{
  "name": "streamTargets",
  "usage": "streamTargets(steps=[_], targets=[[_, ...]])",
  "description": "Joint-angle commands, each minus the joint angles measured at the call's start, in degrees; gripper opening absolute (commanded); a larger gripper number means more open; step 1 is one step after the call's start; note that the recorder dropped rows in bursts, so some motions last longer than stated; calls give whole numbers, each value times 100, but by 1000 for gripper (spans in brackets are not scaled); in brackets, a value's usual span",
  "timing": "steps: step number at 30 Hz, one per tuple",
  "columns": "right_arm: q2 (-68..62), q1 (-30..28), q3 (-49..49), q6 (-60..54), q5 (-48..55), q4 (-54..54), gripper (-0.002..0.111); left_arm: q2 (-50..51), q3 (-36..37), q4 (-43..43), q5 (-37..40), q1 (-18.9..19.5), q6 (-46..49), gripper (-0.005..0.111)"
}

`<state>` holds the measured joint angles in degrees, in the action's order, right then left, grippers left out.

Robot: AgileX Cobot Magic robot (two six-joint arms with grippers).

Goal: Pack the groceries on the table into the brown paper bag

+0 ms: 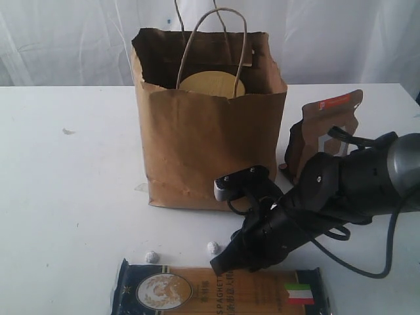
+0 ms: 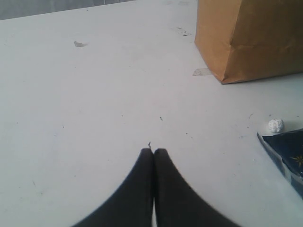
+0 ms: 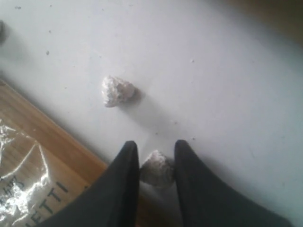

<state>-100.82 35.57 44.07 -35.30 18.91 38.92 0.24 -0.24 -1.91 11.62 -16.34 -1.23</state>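
Pinching a tiny foil ball (image 3: 156, 169) with my right claw (image 3: 155, 146) at the far edge of the blue spaghetti packet (image 1: 223, 292), I had my left claw (image 2: 153, 153) clenched empty over the table (image 2: 94, 118).

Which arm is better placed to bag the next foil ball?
Right. The right tool has a foil ball between its fingers, beside the spaghetti packet; the left tool is shut and empty over the table.

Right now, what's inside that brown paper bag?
A round tan lid shows near the rim of the brown paper bag; anything beneath it is hidden by the paper walls.
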Motion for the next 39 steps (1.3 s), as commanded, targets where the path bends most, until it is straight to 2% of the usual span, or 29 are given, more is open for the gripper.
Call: streamTargets(steps=[1, 6, 13, 24, 29, 34, 39], targets=[[12, 5, -13, -55, 136, -12, 2, -24, 24, 10, 1, 198, -7, 0], [487, 5, -13, -55, 209, -12, 1, -24, 24, 10, 1, 548, -7, 0], [1802, 5, -13, -67, 357, -45, 1, -24, 24, 10, 1, 827, -7, 0], [3715, -20, 573, 61, -343, -167, 0, -24, 24, 10, 1, 837, -7, 0], [3694, -197, 872, 61, -767, -169, 0, -24, 24, 10, 1, 837, -7, 0], [2845, -623, 1367, 61, -770, -169, 0, -24, 24, 10, 1, 837, -7, 0], [2009, -661, 2040, 61, -590, -169, 2, -24, 24, 10, 1, 837, -7, 0]])
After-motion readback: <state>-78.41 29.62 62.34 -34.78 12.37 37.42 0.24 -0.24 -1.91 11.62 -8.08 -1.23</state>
